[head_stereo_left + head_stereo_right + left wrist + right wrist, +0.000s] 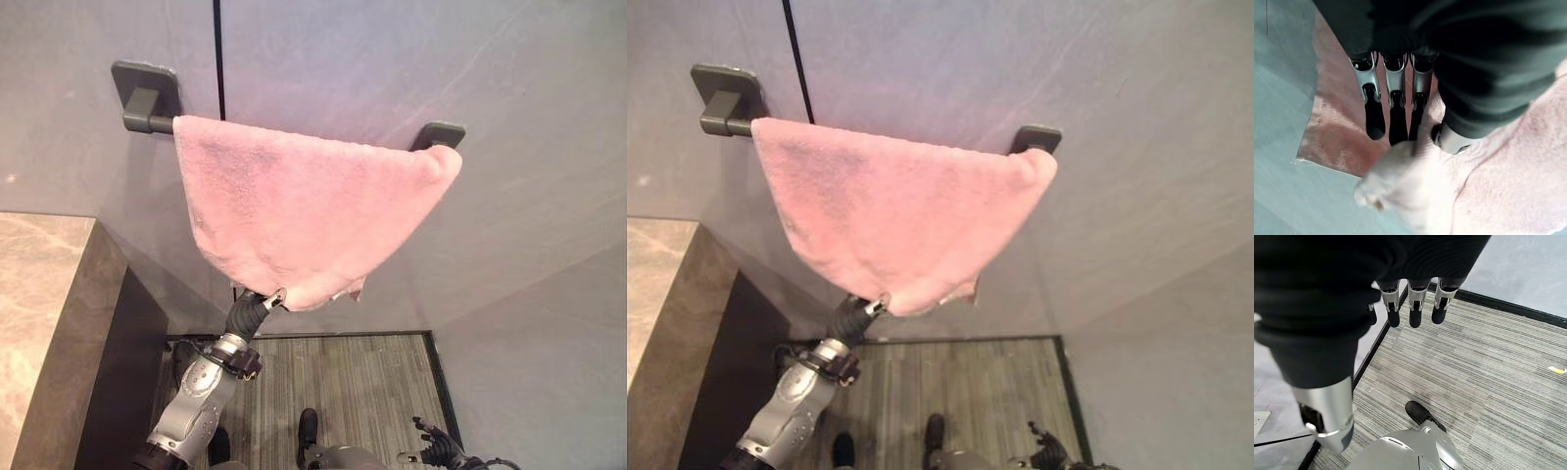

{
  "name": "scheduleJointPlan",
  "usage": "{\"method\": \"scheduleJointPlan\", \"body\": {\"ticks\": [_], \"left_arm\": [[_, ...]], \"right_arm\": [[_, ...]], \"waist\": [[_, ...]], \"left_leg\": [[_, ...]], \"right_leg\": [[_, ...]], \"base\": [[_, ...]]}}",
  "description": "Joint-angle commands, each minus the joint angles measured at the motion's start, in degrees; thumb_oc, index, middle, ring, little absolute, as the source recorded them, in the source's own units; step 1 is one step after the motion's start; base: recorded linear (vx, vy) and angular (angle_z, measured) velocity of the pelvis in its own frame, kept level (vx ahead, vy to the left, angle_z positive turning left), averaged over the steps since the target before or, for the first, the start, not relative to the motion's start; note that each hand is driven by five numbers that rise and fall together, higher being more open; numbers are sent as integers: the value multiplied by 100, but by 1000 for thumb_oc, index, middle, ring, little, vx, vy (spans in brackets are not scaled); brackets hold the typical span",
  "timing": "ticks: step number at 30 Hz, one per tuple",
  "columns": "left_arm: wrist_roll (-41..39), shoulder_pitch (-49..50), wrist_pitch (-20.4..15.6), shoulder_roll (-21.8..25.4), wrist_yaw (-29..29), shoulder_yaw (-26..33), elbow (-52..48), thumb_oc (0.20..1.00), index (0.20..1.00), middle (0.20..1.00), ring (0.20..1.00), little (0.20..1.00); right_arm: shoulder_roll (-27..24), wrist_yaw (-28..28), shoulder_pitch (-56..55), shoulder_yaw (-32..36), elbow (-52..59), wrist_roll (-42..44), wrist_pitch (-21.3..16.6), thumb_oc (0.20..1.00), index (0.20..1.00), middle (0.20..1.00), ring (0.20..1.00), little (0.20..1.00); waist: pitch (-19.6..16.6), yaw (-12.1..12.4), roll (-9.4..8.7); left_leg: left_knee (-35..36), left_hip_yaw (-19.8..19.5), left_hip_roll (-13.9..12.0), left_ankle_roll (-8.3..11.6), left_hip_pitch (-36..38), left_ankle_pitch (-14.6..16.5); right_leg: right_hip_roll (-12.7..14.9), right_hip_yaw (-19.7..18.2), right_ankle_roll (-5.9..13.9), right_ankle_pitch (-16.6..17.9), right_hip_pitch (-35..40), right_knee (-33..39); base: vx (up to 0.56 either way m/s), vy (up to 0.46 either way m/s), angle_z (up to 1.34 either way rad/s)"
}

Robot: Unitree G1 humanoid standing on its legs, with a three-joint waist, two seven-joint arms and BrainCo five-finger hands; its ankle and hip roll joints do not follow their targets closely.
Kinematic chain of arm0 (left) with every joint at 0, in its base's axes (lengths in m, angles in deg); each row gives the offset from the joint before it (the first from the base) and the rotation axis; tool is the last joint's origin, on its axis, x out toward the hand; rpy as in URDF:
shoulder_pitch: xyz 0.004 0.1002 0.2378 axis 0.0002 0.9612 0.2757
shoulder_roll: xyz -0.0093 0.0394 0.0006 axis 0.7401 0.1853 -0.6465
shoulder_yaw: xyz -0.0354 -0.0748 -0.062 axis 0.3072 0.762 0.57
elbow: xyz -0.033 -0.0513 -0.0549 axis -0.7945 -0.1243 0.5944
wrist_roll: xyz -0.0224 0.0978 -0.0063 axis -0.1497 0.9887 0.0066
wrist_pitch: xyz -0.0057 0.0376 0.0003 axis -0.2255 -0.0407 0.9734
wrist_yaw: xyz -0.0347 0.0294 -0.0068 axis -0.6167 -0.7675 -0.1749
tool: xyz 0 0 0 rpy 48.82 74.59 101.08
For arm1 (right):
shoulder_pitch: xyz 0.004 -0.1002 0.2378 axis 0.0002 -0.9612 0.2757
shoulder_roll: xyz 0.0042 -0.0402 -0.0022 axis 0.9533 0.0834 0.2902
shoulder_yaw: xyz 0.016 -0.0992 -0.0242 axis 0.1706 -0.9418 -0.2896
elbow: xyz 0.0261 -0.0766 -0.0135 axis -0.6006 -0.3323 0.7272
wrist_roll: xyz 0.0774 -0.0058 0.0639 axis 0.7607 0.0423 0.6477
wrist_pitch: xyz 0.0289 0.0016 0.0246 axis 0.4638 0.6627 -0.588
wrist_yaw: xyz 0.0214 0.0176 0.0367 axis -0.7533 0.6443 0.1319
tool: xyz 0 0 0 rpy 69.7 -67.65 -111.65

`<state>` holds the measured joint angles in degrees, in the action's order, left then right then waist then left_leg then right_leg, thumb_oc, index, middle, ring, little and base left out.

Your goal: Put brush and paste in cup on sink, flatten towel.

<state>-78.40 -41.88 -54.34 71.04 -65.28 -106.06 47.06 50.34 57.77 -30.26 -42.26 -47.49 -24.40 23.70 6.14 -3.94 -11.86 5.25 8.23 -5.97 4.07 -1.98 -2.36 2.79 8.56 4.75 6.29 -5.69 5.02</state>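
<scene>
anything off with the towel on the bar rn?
Yes. The pink towel hangs askew on the wall bar: its lower edge runs to a point at the bottom instead of lying level, and it is bunched at the bar's right end. The left hand pinches that low corner. The right hand hangs open, low.

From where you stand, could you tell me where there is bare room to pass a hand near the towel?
The grey wall to the right of the pink towel is bare below the right bar mount, and so is the strip between the towel and the marble counter. The towel's lower tip is crowded: the left hand grips it.
</scene>
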Motion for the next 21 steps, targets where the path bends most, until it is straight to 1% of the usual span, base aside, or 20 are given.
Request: {"method": "scheduleJointPlan", "body": {"ticks": [1,6,12,13,14,17,18,21], "left_arm": [[112,-33,-271,44,135,-50,44,200,200,200,200,200],[127,39,-240,51,160,-57,108,200,200,200,200,200],[173,55,-224,40,149,-73,233,200,200,200,200,200],[353,34,-245,14,46,-101,503,200,200,200,200,200],[284,51,-281,-105,-81,-51,741,200,200,200,200,200],[368,49,-272,-184,-170,-39,958,200,200,200,200,200],[497,11,-281,-229,-299,-40,1245,200,200,200,200,200],[503,-11,-292,-274,-351,-35,1364,200,200,200,200,200]], "right_arm": [[-134,-91,140,-36,-476,68,-6,1000,1000,1000,1000,1000],[-61,-167,161,18,-868,-22,25,1000,1000,1000,1000,1000],[-57,-185,157,34,-886,-30,30,1000,1000,1000,1000,1000],[-60,-198,170,25,-825,-12,28,1000,1000,1000,1000,1000],[-55,-212,169,4,-719,0,5,1000,1000,1000,1000,1000],[-79,-217,142,-7,-436,48,-9,1000,1000,1000,1000,1000],[-122,-232,132,-18,-196,95,-32,1000,1000,1000,1000,1000],[-140,-224,126,-33,-141,96,-29,1000,1000,1000,1000,1000]], "waist": [[-37,42,-39],[-62,59,-38],[-73,60,-33],[-76,50,-37],[-78,41,-53],[-69,21,-69],[-56,1,-91],[-53,-2,-93]], "left_leg": [[-25,-6,-146,218,164,86],[-25,-12,-129,211,167,108],[-25,-5,-128,207,167,116],[-25,2,-132,207,169,113],[-25,12,-134,205,177,113],[-25,22,-152,209,183,113],[-25,41,-165,213,178,109],[-25,47,-163,216,176,108]], "right_leg": [[36,-81,360,-124,244,-18],[44,-91,362,-129,254,-9],[44,-97,363,-127,246,-10],[41,-108,362,-129,250,-7],[37,-121,363,-128,247,-5],[25,-133,360,-134,240,-8],[9,-149,360,-133,224,-8],[7,-160,359,-134,221,-6]], "base": [[30,27,-1],[0,0,0],[0,0,0],[0,0,0],[0,0,0],[10,-12,-3],[8,-19,-4],[0,0,0]]}}
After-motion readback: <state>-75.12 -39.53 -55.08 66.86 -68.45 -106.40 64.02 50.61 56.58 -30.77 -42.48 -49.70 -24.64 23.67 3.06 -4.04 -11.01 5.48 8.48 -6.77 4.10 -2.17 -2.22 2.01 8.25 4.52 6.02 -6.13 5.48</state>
